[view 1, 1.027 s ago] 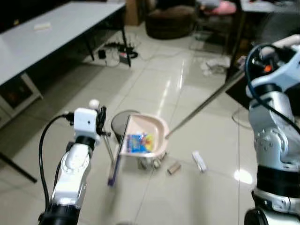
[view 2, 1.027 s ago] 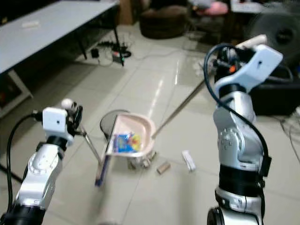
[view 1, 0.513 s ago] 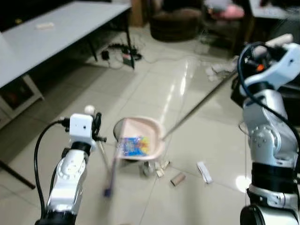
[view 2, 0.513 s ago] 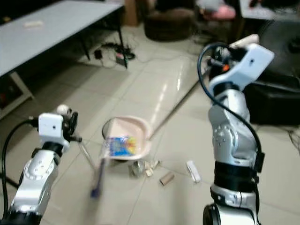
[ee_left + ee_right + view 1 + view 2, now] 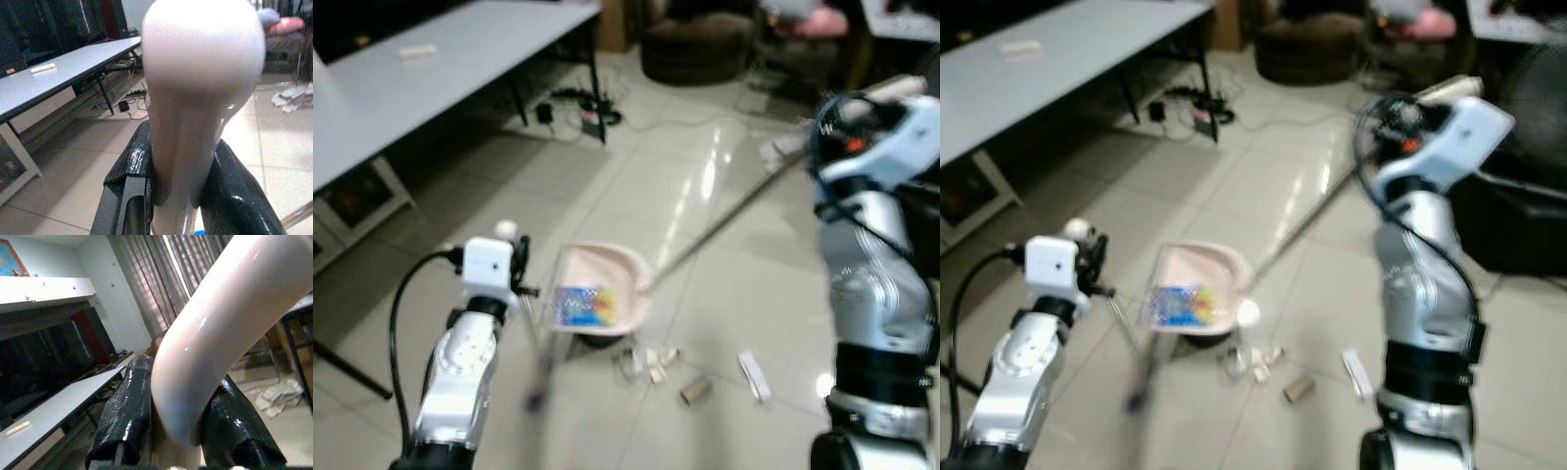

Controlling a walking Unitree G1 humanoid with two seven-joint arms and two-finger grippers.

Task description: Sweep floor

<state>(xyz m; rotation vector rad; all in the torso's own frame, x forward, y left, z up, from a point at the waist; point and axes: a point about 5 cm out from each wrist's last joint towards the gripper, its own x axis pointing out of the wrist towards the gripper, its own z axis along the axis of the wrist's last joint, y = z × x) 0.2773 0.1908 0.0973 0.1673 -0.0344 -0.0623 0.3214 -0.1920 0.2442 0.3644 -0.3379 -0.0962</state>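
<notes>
My left gripper (image 5: 516,262) is shut on the broom's pale knobbed handle (image 5: 195,98), black fingers (image 5: 131,186) on both sides of it. The broom's shaft (image 5: 534,338) slants down to the floor, its lower end blurred. My right gripper (image 5: 855,108) is shut on the curved top (image 5: 220,333) of the dustpan's long pole (image 5: 724,220). The pink dustpan (image 5: 607,274) is held above the tiles with coloured litter (image 5: 579,305) inside. Small scraps (image 5: 644,361), a cardboard tube (image 5: 695,391) and a white wrapper (image 5: 754,377) lie on the floor beside it.
A long grey table (image 5: 411,88) runs along the left, with cables and a power strip (image 5: 578,113) under its far end. A dark round pouf (image 5: 695,44) stands at the back. A black box (image 5: 1528,215) sits on the right, and papers (image 5: 783,147) lie near it.
The view has shifted. The broom's lower end has swung toward me and is now blurred. The dustpan has drawn a little away from the scraps.
</notes>
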